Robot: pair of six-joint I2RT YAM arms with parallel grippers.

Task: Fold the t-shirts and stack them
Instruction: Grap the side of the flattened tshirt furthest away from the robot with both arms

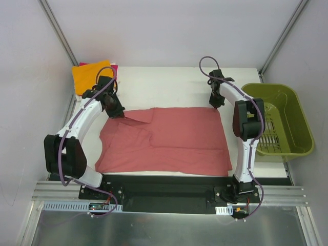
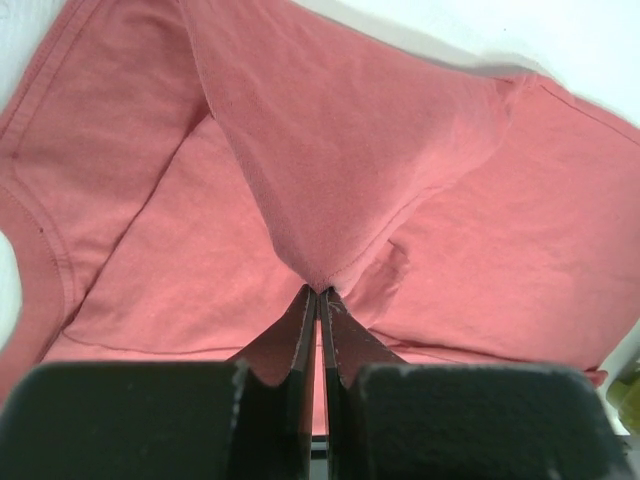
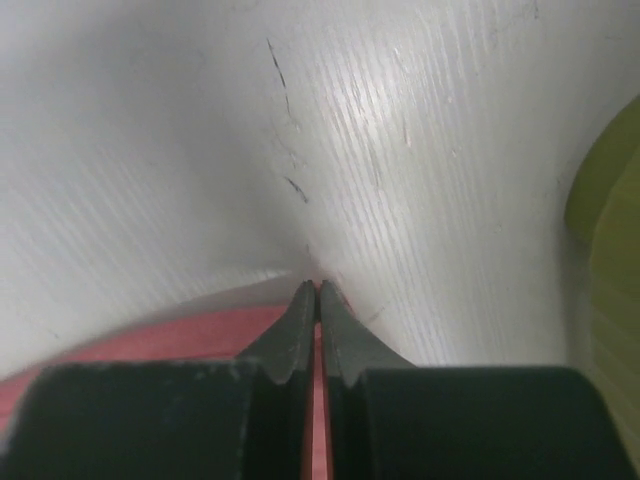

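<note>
Top external | left hand (image 1: 120, 114) pinched salmon shirt (image 1: 174, 138) (a raised fold) | right hand (image 1: 214, 105) pinched its far corner | green basket (image 1: 301, 130): slotted floor showed.

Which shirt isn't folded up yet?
The big salmon-red shirt, spread out flat in the middle; the orange shirt sits folded square in the far-left corner.

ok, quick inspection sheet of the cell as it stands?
Surface: white table, faint scuffs.
Job's things: salmon t-shirt spread out, left part rumpled; folded stack, orange on top, far-left corner.
Clutter: green basket right of table.
Grippers: left tool shut on a shirt fold; right tool shut at the shirt's far-right corner, grip unclear.
Cables: purple cables looped along both arms.
Surroundings: pale walls, metal rail at near edge.
</note>
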